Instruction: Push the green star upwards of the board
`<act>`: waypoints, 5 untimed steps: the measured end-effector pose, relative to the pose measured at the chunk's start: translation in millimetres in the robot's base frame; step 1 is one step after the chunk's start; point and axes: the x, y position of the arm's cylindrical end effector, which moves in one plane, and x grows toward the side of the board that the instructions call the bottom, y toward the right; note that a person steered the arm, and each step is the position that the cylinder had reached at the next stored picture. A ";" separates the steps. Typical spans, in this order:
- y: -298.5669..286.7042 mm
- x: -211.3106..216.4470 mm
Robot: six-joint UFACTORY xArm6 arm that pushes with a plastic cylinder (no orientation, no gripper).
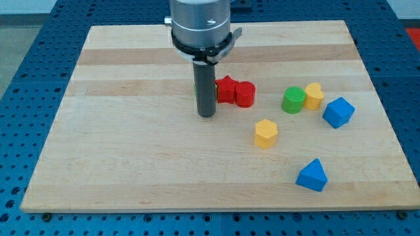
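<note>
My tip rests on the board just left of centre. The green star is almost fully hidden behind the rod; only thin green slivers show at the rod's left and right edges, just above the tip. A red star and a red cylinder sit touching each other right of the rod.
A green cylinder and a yellow block stand together at the right, with a blue block beside them. A yellow hexagonal block lies right of the tip. A blue triangular block lies at lower right. The wooden board fills the view.
</note>
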 end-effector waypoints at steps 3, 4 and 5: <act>-9.5 -68.4; -22.7 -86.2; -39.3 -94.9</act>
